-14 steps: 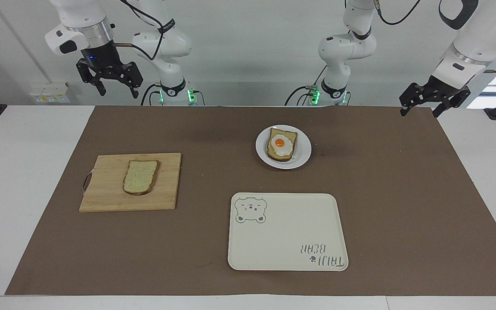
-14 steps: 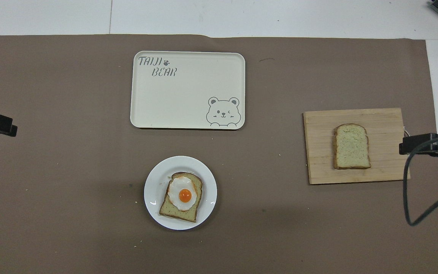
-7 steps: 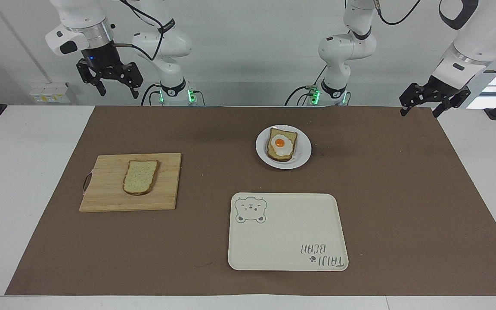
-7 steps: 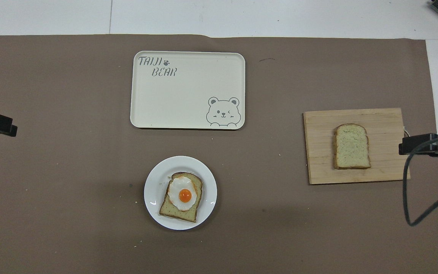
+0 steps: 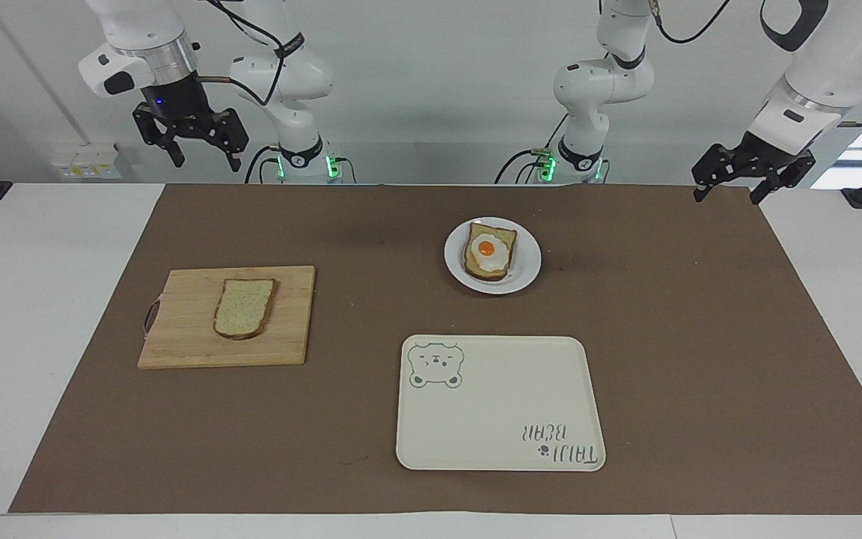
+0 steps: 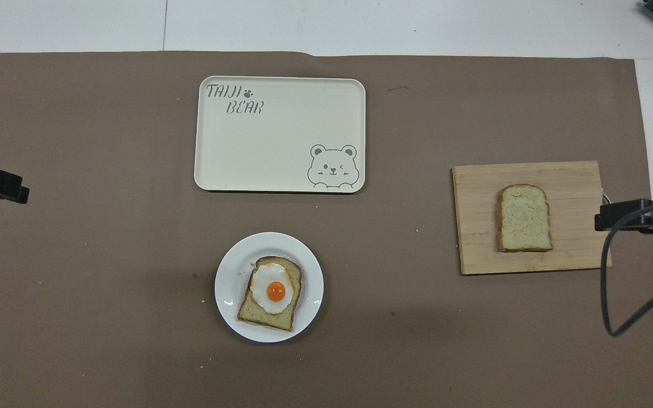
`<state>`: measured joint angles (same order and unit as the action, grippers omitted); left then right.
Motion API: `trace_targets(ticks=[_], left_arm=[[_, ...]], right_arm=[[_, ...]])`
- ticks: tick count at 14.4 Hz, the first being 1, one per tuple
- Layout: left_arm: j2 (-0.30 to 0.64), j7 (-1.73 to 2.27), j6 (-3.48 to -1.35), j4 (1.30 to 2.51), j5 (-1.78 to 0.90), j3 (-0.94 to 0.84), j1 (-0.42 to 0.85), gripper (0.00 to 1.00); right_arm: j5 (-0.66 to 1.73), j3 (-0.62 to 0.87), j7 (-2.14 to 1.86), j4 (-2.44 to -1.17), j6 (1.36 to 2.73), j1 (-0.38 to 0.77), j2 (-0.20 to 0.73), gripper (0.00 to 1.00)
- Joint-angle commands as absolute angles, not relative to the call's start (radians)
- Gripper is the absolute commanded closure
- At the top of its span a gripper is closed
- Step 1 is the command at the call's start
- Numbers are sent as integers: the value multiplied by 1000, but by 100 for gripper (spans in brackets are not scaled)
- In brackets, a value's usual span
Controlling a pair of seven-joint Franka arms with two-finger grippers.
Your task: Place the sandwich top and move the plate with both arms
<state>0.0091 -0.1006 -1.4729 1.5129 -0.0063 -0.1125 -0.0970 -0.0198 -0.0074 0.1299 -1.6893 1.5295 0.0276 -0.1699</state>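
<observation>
The sandwich top (image 5: 244, 307) is a plain speckled slice lying flat on a wooden cutting board (image 5: 184, 322); it also shows in the overhead view (image 6: 524, 218). The small white plate (image 5: 524, 275) holds a bread slice with a fried egg (image 5: 488, 252); the plate also shows in the overhead view (image 6: 230, 266). My right gripper (image 5: 206, 165) hangs open and empty, high over the right arm's end of the table. My left gripper (image 5: 726, 199) hangs open and empty over the mat's corner at the left arm's end. Both arms wait.
A cream rectangular tray with a bear drawing (image 5: 498, 404) lies farther from the robots than the plate. The cutting board (image 6: 474, 226) lies toward the right arm's end. A brown mat (image 5: 700, 337) covers the table. A loose cable (image 6: 607, 283) hangs by the right gripper.
The left gripper has shifted very slightly toward the middle of the table. Nothing else has moved.
</observation>
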Motion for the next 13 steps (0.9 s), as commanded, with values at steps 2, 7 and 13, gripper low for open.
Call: trace_targets(ticks=[2,7,13], left_arm=[[5,-100,-1460,1503,-26,-114,-95,0],[3,-104,-1456,1503,-26,-112,-100,0],[3,-106,-1456,1502,-26,-110,-107,0]], right_arm=[[-3,-5,112,-1709,1526,12,-187,0],[5,-5,5,-1764,1563,-31,-181,0],[23,-5,-96,-1867,1788,-35,-98,0]])
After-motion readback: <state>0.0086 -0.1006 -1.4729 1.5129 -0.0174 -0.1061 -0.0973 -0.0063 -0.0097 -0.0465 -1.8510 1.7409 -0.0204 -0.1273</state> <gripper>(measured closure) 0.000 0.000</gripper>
